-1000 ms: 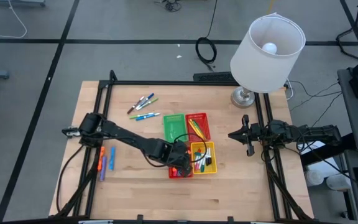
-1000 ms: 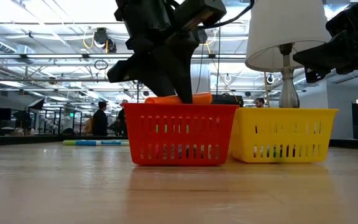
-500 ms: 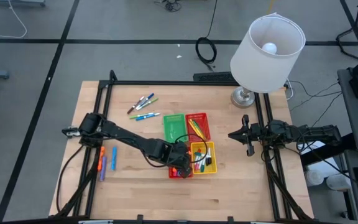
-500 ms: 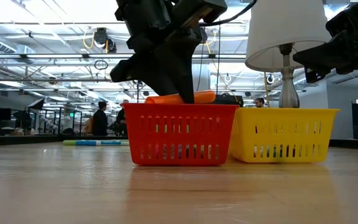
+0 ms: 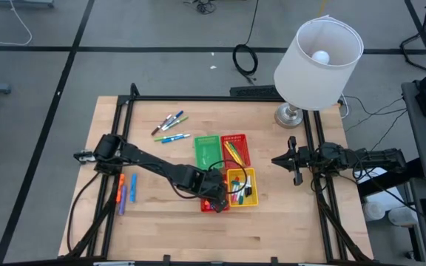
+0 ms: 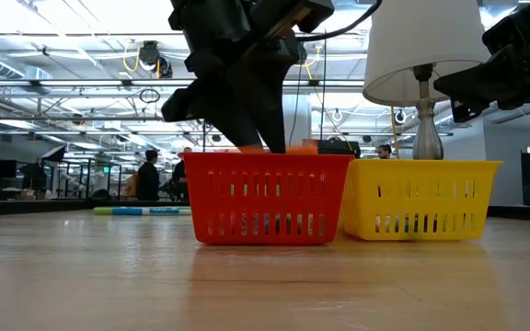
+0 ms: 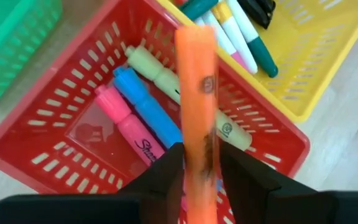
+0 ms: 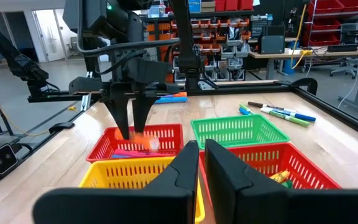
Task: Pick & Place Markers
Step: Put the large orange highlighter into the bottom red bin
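My left gripper (image 7: 201, 168) hangs over the near red basket (image 5: 214, 201), just letting go of an orange marker (image 7: 196, 87) that shows blurred. Pink (image 7: 126, 127), blue (image 7: 148, 109) and pale yellow (image 7: 166, 81) markers lie flat on that basket's floor. In the low view only slivers of the orange marker (image 6: 304, 146) show at the basket's rim (image 6: 265, 158). More markers lie on the table at the far left (image 5: 170, 123) and near left (image 5: 126, 192). My right gripper (image 5: 294, 161) waits shut at the table's right edge. My left gripper no longer pinches the orange marker's two long sides (image 7: 197, 158) between its two fingers. The fingers come from above, slanting down. The marker is dropping into the red basket, above the markers lying there.
A yellow basket (image 5: 242, 186) with several markers stands against the red one's right side. Behind them are a green basket (image 5: 206, 150) and a second red basket (image 5: 234, 148). A lamp (image 5: 316, 55) stands at the far right. The black frame rails (image 5: 117, 148) border the table.
In the low view the orange marker first tipped, its right end rising a little, then sank from above the red basket's rim down to the rim. My left gripper has stayed over the basket.
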`<state>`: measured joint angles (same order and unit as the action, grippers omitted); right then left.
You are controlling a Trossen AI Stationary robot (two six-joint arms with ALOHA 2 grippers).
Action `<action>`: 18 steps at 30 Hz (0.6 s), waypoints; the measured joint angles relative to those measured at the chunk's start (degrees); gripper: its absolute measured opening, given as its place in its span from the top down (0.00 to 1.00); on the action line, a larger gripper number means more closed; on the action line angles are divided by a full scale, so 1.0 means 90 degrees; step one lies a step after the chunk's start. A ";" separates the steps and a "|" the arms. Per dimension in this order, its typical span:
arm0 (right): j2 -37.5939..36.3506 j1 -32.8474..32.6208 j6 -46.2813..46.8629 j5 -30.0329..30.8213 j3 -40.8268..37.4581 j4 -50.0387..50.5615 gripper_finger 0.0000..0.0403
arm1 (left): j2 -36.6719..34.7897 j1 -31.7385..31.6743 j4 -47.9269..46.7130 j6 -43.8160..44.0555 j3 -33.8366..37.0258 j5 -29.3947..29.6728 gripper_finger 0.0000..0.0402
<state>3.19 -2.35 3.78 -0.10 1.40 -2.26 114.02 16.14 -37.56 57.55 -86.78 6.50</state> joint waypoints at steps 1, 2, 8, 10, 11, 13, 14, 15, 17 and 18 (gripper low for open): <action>0.0001 0.0000 0.0001 0.0000 0.0001 0.0000 0.96 | 0.0001 0.0000 0.0001 -0.0003 0.0000 -0.0071 0.71; 0.0001 0.0000 0.0001 0.0000 0.0001 0.0000 0.96 | 0.0000 0.0000 -0.0002 -0.0011 0.0000 -0.0105 0.68; 0.0000 0.0000 0.0001 0.0000 -0.0001 0.0000 0.96 | -0.0009 -0.0010 -0.0001 -0.0158 0.0000 -0.0262 0.55; 0.0001 0.0000 -0.0001 0.0001 -0.0001 0.0000 0.96 | -0.0073 -0.0017 -0.0132 -0.0229 0.0005 -0.0478 0.52; 0.0000 -0.0001 0.0001 0.0001 -0.0001 0.0000 0.96 | -0.0116 -0.0017 -0.0252 -0.0219 0.0005 -0.0547 0.51; 0.0001 0.0000 -0.0001 0.0000 -0.0001 0.0000 0.96 | -0.0260 -0.0008 -0.0693 -0.0132 0.0005 -0.0518 0.50; -0.0001 0.0000 0.0001 0.0002 0.0001 0.0000 0.96 | -0.0320 0.0017 -0.0951 -0.0024 0.0005 -0.0433 0.50; -0.0001 0.0000 0.0001 0.0000 0.0000 0.0000 0.96 | -0.0405 0.0044 -0.1247 0.0108 0.0005 -0.0309 0.50; 0.0000 0.0000 0.0001 0.0002 0.0000 0.0000 0.96 | -0.0597 0.0144 -0.1926 0.0431 0.0007 0.0003 0.51; -0.0001 0.0000 0.0001 0.0001 -0.0001 0.0000 0.96 | -0.0708 0.0203 -0.2269 0.0609 0.0007 0.0182 0.51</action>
<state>3.18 -2.35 3.79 -0.09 1.39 -2.26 107.65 17.97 -57.98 63.03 -86.72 8.15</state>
